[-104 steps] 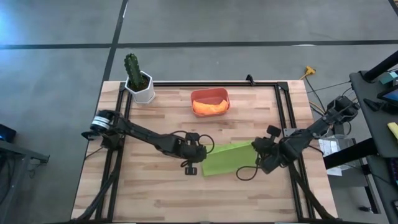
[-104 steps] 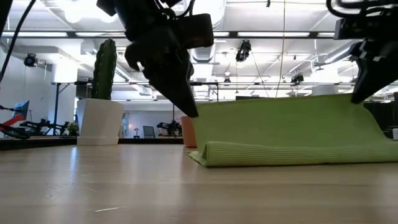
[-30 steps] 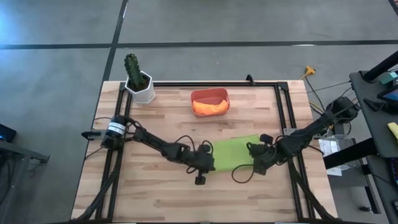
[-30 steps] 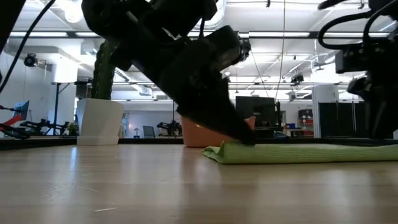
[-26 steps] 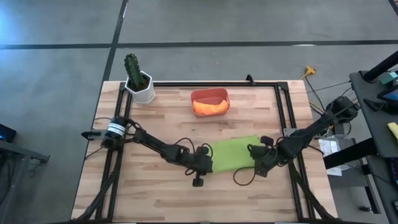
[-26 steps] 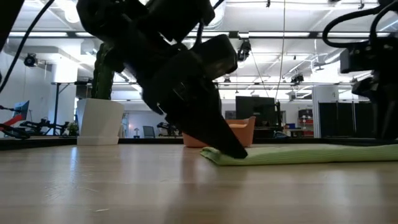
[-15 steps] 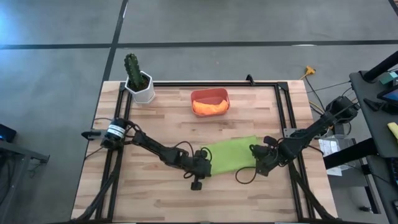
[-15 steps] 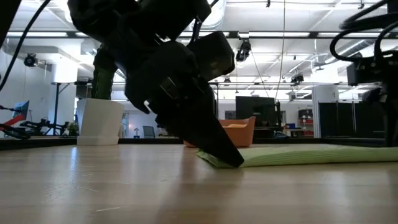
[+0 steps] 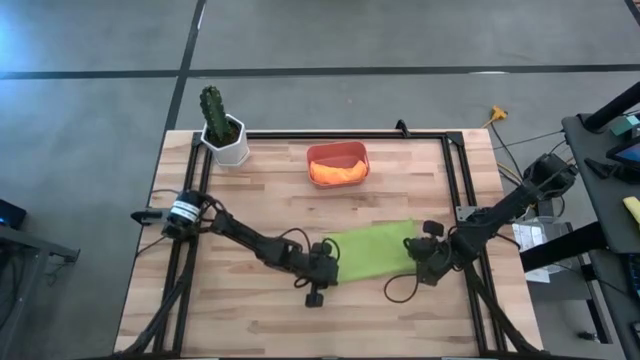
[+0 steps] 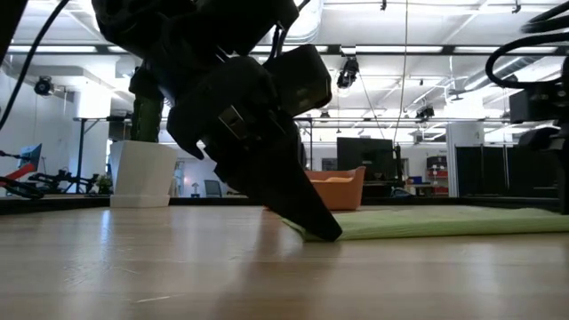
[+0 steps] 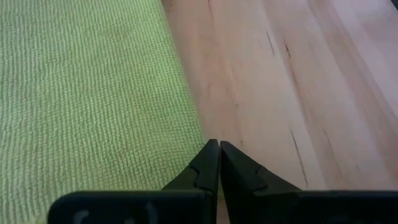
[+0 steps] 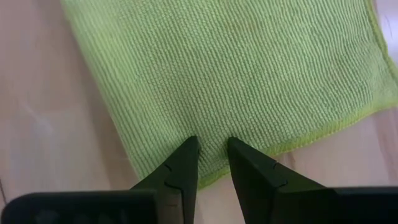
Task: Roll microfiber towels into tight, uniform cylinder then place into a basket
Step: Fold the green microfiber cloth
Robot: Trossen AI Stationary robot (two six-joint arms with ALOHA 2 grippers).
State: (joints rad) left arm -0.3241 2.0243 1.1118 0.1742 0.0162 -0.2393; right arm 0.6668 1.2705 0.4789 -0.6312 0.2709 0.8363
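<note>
A lime green microfiber towel (image 9: pixel 372 250) lies folded flat on the wooden table, right of centre. My left gripper (image 9: pixel 328 264) is shut, and its tips (image 11: pixel 219 145) are down at the towel's left near corner. My right gripper (image 9: pixel 424 259) stands over the towel's right near corner, its fingers (image 12: pixel 189 155) a narrow gap apart with flat cloth showing between them. The salmon-red basket (image 9: pixel 338 149) sits at the far middle of the table with an orange towel (image 9: pixel 338 172) lying inside it. My left gripper has its shut fingertips on the towel's left near corner (image 11: pixel 195 132), slanting down from the table's left. The corner lies flat on the table (image 10: pixel 311 229). Whether any cloth sits between the fingers cannot be told. My right gripper: I cannot tell whether its fingertips touch the towel.
A white pot with a green cactus (image 9: pixel 222 128) stands at the far left corner. A black frame rail (image 9: pixel 330 134) runs along the table's far and side edges. Bare wood lies along the near edge and to the left.
My left gripper has slid over the towel toward the table's near edge, ending at the towel's left near corner. The towel's left end now lies flatter and reaches a little farther left. My right gripper has shifted slightly toward the table's right edge.
</note>
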